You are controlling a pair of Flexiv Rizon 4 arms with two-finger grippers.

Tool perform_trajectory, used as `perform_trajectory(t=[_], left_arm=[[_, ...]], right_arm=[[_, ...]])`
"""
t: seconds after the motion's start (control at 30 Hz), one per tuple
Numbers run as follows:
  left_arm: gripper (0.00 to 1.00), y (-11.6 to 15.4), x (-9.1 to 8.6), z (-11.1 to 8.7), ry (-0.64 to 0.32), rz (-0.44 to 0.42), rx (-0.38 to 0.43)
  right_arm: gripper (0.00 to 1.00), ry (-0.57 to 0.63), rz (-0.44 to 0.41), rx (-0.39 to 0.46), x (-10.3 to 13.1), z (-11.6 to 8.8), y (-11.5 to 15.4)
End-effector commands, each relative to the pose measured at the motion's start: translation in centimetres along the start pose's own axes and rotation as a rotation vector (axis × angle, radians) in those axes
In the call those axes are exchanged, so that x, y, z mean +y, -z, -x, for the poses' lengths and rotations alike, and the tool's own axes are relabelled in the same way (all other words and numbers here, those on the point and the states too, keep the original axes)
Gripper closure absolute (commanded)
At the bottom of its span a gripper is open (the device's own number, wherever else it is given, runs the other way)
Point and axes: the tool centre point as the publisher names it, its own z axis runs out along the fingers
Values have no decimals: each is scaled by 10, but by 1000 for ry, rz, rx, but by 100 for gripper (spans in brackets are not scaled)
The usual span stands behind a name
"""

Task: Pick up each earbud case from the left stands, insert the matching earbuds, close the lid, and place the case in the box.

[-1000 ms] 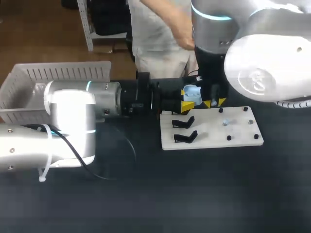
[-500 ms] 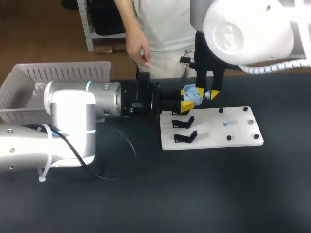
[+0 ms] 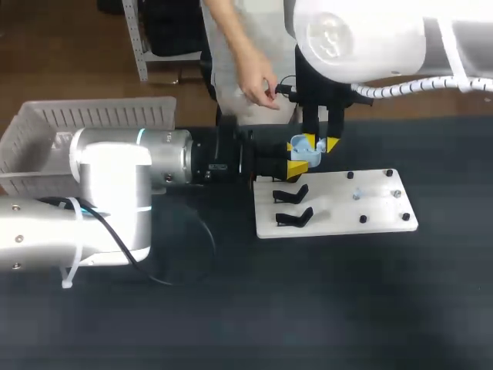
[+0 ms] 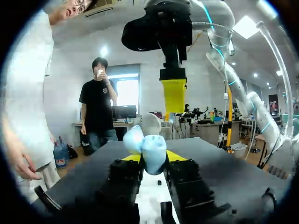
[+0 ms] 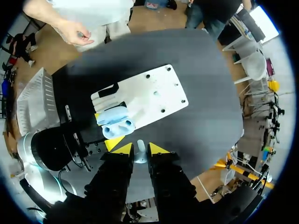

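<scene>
While the left claw (image 3: 295, 163) clamps the open case (image 3: 304, 150) mid-frame, the right claw (image 3: 321, 143) pinches an earbud (image 5: 140, 150) above it; insertion, closing, boxing pending.

The case (image 4: 153, 148) in my left pincer (image 4: 153, 160) looks smooth, softly glossy plastic; the earbud (image 5: 139, 153) in my right pincer (image 5: 140, 148) smooth white plastic; the tabletop (image 3: 308, 308) matt black.

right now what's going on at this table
The left gripper holds a light blue plastic earbud case, lid open, by the left end of the flat white board. The right gripper hangs just above the case, pinching a small white earbud, not yet inserted. Two black stands on the board are empty. A white slatted basket sits at the far left.
</scene>
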Motion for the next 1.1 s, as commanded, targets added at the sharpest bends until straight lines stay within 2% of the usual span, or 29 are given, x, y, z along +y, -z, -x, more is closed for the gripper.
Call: perform_trajectory(t=[0.03, 0.13, 0.17, 0.2, 0.4, 0.5, 1.1], left_arm=[[100, 0, 0, -1, -3, 3, -3], [100, 0, 0, -1, -3, 3, -3], [100, 0, 0, -1, -3, 3, -3], [100, 0, 0, -1, -3, 3, -3], [100, 0, 0, -1, -3, 3, -3], [100, 0, 0, -1, -3, 3, -3], [100, 0, 0, -1, -3, 3, -3]], right_arm=[[100, -39, -11, 3, 2, 2, -1], [100, -159, -36, -24, 4, 11, 1], [100, -207, -18, 7, 5, 13, 3], [100, -234, -44, 3, 5, 15, 3], [100, -331, -24, 60, 9, 17, 3], [100, -343, -24, 87, 9, 16, 3], [100, -330, -40, 88, 15, 13, 0]])
